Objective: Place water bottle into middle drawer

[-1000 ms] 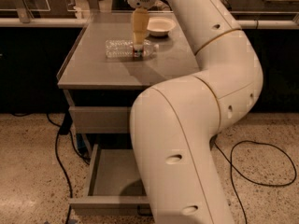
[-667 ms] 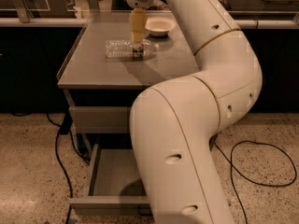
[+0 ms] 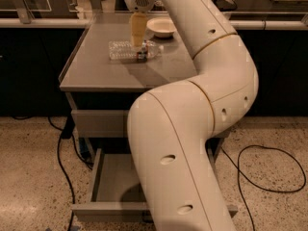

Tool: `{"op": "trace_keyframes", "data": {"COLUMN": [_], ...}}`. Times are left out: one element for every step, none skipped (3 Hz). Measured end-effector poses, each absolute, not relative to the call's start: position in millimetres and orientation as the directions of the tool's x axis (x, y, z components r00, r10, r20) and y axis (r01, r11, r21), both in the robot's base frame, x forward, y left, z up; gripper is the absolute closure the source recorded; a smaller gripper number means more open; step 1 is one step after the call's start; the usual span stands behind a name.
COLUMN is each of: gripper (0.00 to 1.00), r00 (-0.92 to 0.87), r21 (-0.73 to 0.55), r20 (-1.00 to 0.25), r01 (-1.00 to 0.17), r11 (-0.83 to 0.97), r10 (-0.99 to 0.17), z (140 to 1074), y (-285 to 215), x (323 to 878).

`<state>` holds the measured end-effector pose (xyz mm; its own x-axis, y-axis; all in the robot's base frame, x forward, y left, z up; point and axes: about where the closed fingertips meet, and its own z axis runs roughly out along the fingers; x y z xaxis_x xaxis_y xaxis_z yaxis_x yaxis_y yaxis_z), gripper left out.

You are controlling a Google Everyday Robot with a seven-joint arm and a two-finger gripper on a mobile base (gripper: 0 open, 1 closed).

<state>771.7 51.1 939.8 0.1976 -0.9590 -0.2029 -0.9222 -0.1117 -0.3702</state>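
Camera view looks down on a grey cabinet, and its flat top (image 3: 96, 73) serves as the landmark here. The water bottle (image 3: 120, 51) lies on its side toward the back of that top, roughly at mid-width, its clear crinkled body pointing left and its neck end pointing right toward the bowl. The gripper (image 3: 139, 56) hangs straight down from a round white wrist above the back of the top and is still above the bottle near its neck, where a bit of red and dark colour shows; from this angle I cannot tell whether it is spread or narrowed. A shallow cream bowl (image 3: 161, 27) sits at the back right of the top, just behind the bottle and apart from it. The large white arm (image 3: 211, 81) sweeps from the foreground up over the right side of the top and covers that corner. Directly beneath the top is a closed grey drawer front (image 3: 101, 123). Below that, the middle drawer (image 3: 109, 177) is pulled out toward the camera, its grey floor bare where visible and its right part hidden behind the arm. Black cables (image 3: 269, 177) lie on the speckled floor (image 3: 29, 177) below the top, on either side of the cabinet.
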Motion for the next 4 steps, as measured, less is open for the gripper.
{"op": "trace_keyframes", "data": {"gripper": [0.00, 0.00, 0.00, 0.00], "r00": [0.210, 0.251, 0.251, 0.243], "r21": [-0.349, -0.338, -0.338, -0.348], "r20": [-0.191, -0.192, -0.192, -0.207], "r01": [-0.928, -0.924, -0.924, -0.923], "r11": [-0.134, -0.176, -0.176, -0.161], "r10": [-0.959, -0.949, -0.949, -0.948], "z": [926, 895, 895, 892], "y": [60, 86, 86, 85], "x": [775, 789, 789, 795]}}
